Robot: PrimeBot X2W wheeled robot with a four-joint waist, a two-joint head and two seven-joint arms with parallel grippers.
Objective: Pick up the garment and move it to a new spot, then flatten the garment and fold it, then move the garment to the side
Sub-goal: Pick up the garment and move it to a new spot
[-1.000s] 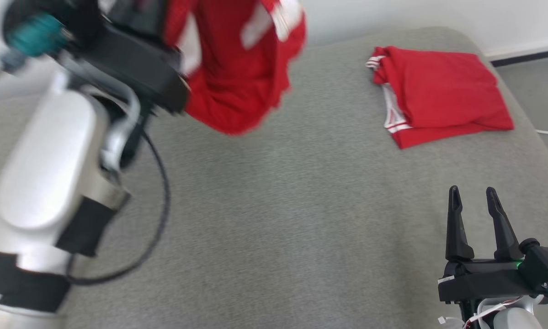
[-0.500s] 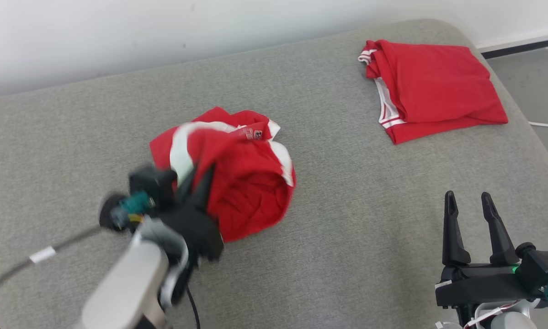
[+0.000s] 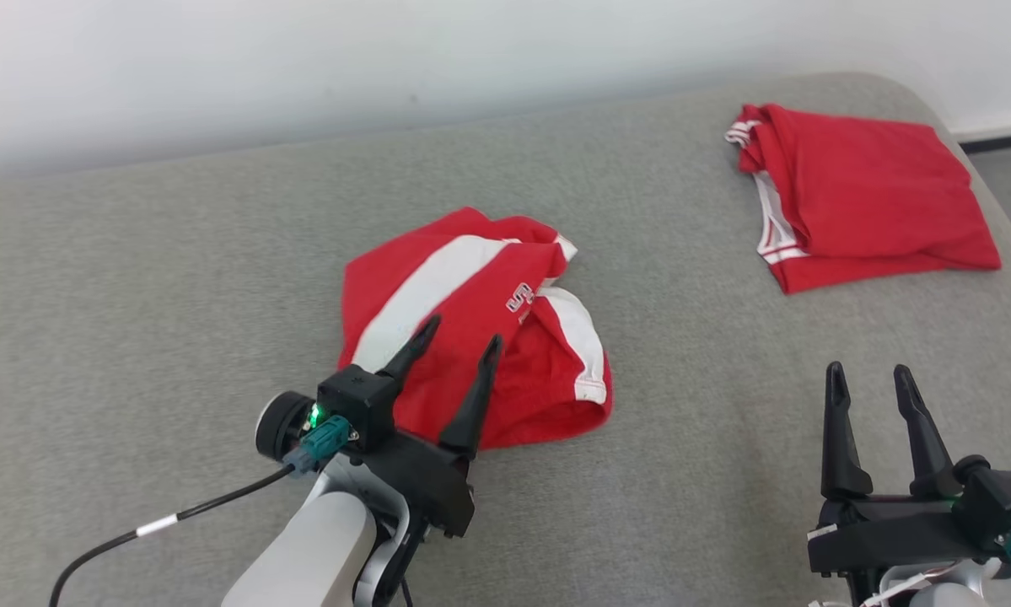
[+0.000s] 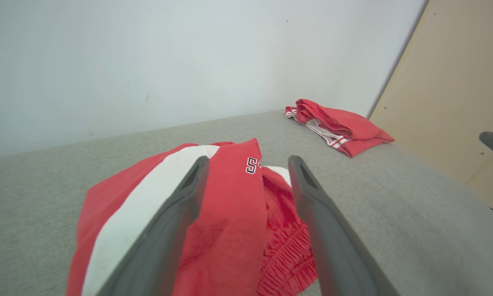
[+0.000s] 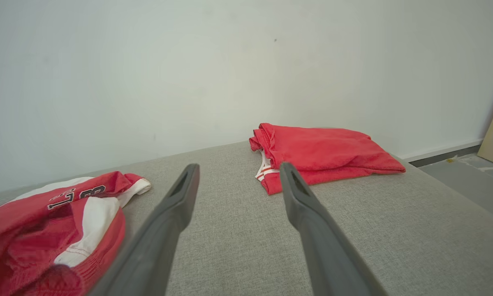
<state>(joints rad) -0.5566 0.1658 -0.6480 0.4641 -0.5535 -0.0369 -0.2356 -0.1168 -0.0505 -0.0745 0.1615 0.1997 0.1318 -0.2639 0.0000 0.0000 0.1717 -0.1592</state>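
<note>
STEP flatten | garment (image 3: pixel 539 379) lies bunched mid grey cushion (image 3: pixel 176 295), ungripped | your left hand (image 3: pixel 459 337) wide over its near edge, right hand (image 3: pixel 868 375) wide, well apart | pinch one hem corner per hand, draw outward low, steer clear of folded red garment (image 3: pixel 868 194)

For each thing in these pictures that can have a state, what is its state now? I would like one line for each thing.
striped garment: crumpled in a heap on the grey surface, not flattened, not folded, not held.
plain red garment: folded, lying at the far right of the grey surface.
left gripper: open, over the near edge of the striped garment, holding nothing.
right gripper: open, empty, apart from both garments.
</note>
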